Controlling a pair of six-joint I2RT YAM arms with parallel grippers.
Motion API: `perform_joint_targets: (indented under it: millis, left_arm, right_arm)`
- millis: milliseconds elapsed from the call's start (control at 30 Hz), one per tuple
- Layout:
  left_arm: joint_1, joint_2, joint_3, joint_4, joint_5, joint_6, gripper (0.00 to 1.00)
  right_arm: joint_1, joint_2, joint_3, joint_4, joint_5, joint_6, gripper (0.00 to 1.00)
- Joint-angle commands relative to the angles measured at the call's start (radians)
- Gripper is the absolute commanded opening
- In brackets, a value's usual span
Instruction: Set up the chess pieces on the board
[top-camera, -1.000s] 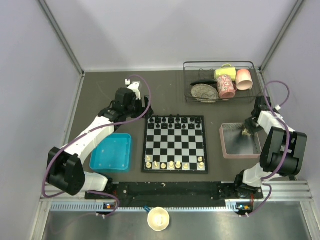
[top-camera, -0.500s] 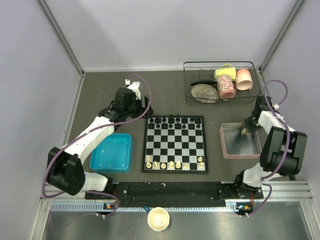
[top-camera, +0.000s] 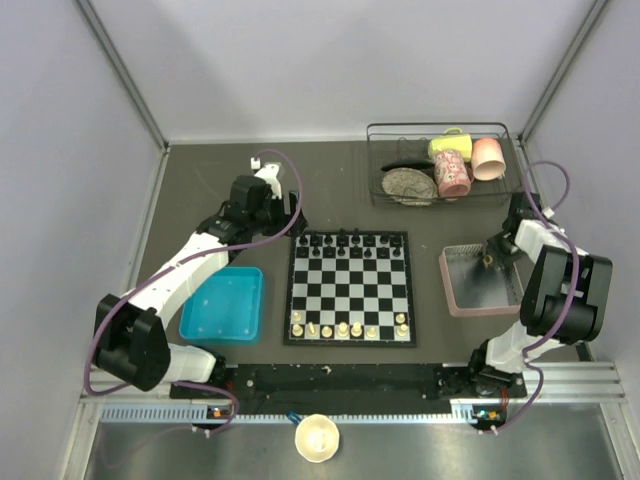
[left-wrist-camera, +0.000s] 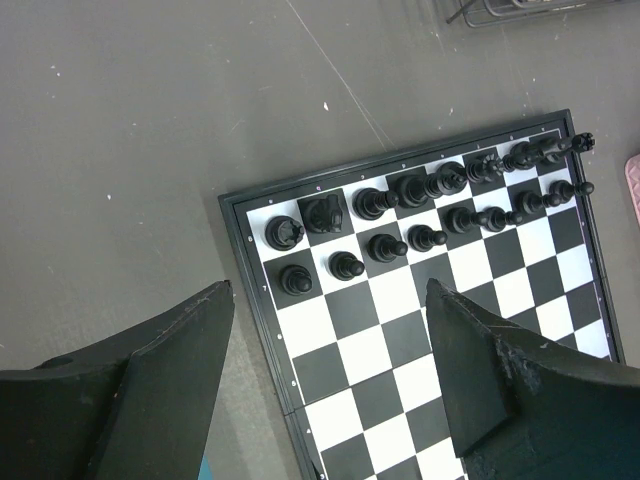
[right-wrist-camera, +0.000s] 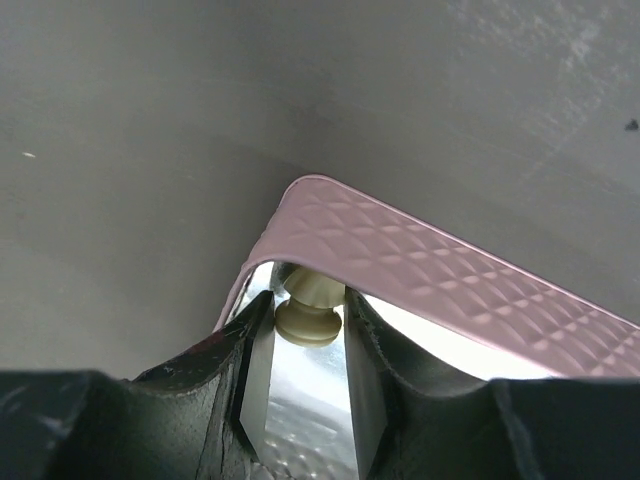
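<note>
The dark worktop (top-camera: 220, 180) carries the board (top-camera: 350, 285) in the middle, with the pink tray (top-camera: 452, 292) just to its right. Your right pincer (top-camera: 489, 260) is down inside that tray, close to its far rim and one rounded corner. It is clamped on a cream piece (right-wrist-camera: 308, 305), one finger on each side. Your left pincer (left-wrist-camera: 328, 300) hangs above the board's far-left corner with its fingers apart, holding nothing. The black pieces (top-camera: 350, 242) fill the two far rows. A few cream pieces (top-camera: 343, 329) stand on the near row with gaps between them.

The step in hand looks like lifting the piece out of the tray. Raise it straight up until its base is above the rim. The wall is close, and a sideways pull could knock the piece askew in the grip. It looks small and smooth, so hold the squeeze steady. Carry it over to a free near-side square and come down upright and centred. Part the fingers only once the base sits flat, well away from the neighbours.
</note>
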Motion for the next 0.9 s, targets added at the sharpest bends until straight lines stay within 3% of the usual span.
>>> perform_joint_targets:
  millis: [0, 467, 633, 867]
  left_arm:
    - [-0.002, -0.013, 0.004, 0.050, 0.015, 0.001, 0.82]
    - [-0.001, -0.015, 0.002, 0.050, 0.020, 0.000, 0.82]
    - [-0.002, -0.030, 0.004, 0.050, 0.030, -0.008, 0.82]
    - [-0.002, -0.085, 0.001, 0.049, 0.056, -0.025, 0.82]
  right_arm:
    - [-0.009, 0.067, -0.027, -0.027, -0.006, -0.017, 0.33]
    - [-0.009, -0.002, -0.040, -0.033, -0.017, -0.049, 0.17]
    - [-0.007, -0.121, -0.047, -0.067, -0.103, -0.083, 0.06]
    - [-0.007, -0.347, -0.058, -0.147, -0.173, -0.144, 0.01]
